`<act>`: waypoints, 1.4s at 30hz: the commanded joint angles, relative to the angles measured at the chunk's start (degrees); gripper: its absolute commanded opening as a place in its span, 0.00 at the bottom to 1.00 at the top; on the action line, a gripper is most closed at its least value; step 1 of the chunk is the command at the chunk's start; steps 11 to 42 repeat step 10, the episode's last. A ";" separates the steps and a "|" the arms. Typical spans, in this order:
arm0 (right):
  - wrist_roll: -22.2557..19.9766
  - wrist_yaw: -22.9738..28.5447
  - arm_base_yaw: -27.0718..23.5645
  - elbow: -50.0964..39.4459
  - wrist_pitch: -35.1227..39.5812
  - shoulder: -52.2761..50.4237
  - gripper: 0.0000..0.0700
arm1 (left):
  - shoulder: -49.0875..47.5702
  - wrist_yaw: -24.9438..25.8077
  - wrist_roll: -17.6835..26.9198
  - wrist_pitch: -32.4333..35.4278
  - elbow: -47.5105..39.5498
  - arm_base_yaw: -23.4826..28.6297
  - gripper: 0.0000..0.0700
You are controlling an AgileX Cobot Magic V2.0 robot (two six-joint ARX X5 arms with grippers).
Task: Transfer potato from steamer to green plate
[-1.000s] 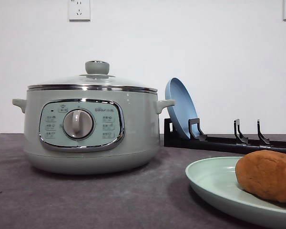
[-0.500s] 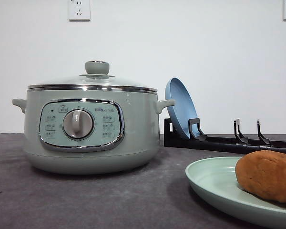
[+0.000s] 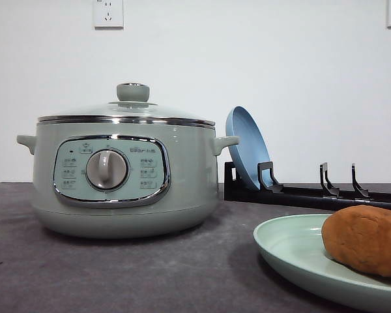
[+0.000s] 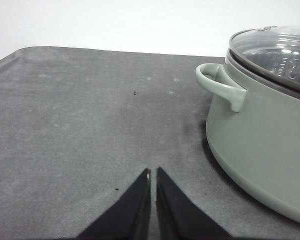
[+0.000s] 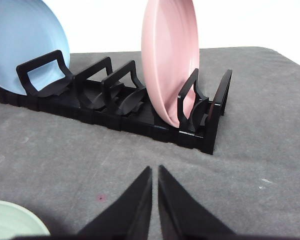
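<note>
Potato [image 3: 365,240] lies on its side on the green plate [image 3: 290,251], long axis roughly level and crosswise in the front view, right end cut off by the frame. Steamer [image 3: 120,173] stands lidded well to the left, bare counter [image 3: 150,274] between. Left gripper [image 4: 153,173] and right gripper [image 5: 155,171] hover over open counter, fingers pressed together, empty.

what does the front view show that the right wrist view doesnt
Front view alone: the steamer with its lid on, the potato lying on the green plate, and wall sockets.

Right wrist view alone: the right gripper with jaws closed and empty above the grey table, and most of the pink plate standing upright in the rack.

Shared: the black dish rack, the blue plate standing in it, and part of the green plate.
</note>
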 commanded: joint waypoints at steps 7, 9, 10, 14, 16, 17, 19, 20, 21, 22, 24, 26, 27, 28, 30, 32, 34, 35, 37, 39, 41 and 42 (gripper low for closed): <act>-0.66 0.00 -0.02 -0.27 0.22 0.02 0.01 | -0.07 -0.26 0.02 -0.33 -1.16 0.02 0.02; -0.66 0.00 -0.02 -0.27 0.22 0.02 0.01 | -0.07 -0.26 0.02 -0.35 -1.16 0.02 0.02; -0.66 0.00 -0.02 -0.27 0.22 0.02 0.01 | -0.07 -0.26 0.02 -0.33 -1.16 0.02 0.02; -0.66 0.00 -0.02 -0.27 0.22 0.02 0.01 | -0.07 -0.26 0.02 -0.33 -1.16 0.02 0.02; -0.66 0.00 -0.02 -0.27 0.22 0.02 0.01 | -0.07 -0.26 0.02 -0.33 -1.16 0.02 0.02; -0.66 0.00 -0.02 -0.27 0.22 0.02 0.01 | -0.07 -0.26 0.02 -0.33 -1.16 0.02 0.02; -0.66 0.00 -0.02 -0.27 0.22 0.02 0.01 | -0.07 -0.26 0.02 -0.33 -1.16 0.02 0.02; -0.66 0.00 -0.02 -0.27 0.22 0.02 0.01 | -0.07 -0.26 0.02 -0.33 -1.16 0.02 0.02; -0.66 0.00 -0.02 -0.27 0.22 0.02 0.01 | -0.07 -0.26 0.02 -0.33 -1.16 0.02 0.02; -0.66 0.00 -0.02 -0.27 0.22 0.02 0.01 | -0.07 -0.26 0.02 -0.33 -1.16 0.02 0.02; -0.66 0.00 -0.02 -0.27 0.22 0.02 0.01 | -0.07 -0.26 0.02 -0.33 -1.16 0.02 0.02; -0.66 0.00 -0.02 -0.27 0.22 0.02 0.01 | -0.07 -0.26 0.02 -0.33 -1.16 0.02 0.02; -0.66 0.00 -0.02 -0.27 0.22 0.02 0.01 | -0.07 -0.26 0.02 -0.33 -1.16 0.02 0.02; -0.66 0.00 -0.02 -0.27 0.22 0.02 0.01 | -0.07 -0.26 0.02 -0.33 -1.16 0.02 0.02; -0.66 0.00 -0.02 -0.27 0.22 0.02 0.01 | -0.07 -0.26 0.02 -0.33 -1.16 0.02 0.02; -0.66 0.00 -0.02 -0.27 0.22 0.02 0.01 | -0.07 -0.26 0.02 -0.33 -1.16 0.02 0.02; -0.66 0.00 -0.02 -0.27 0.22 0.02 0.01 | -0.07 -0.26 0.02 -0.33 -1.16 0.02 0.02; -0.66 0.00 -0.02 -0.27 0.22 0.02 0.01 | -0.07 -0.26 0.02 -0.33 -1.16 0.02 0.02; -0.66 0.00 -0.02 -0.27 0.22 0.02 0.01 | -0.07 -0.26 0.02 -0.33 -1.16 0.02 0.02; -0.66 0.00 -0.02 -0.27 0.22 0.02 0.01 | -0.07 -0.26 0.02 -0.33 -1.16 0.02 0.02; -0.66 0.00 -0.02 -0.27 0.22 0.02 0.01 | -0.07 -0.26 0.02 -0.33 -1.16 0.02 0.02; -0.66 0.00 -0.02 -0.27 0.22 0.02 0.01 | -0.07 -0.26 0.02 -0.33 -1.16 0.02 0.02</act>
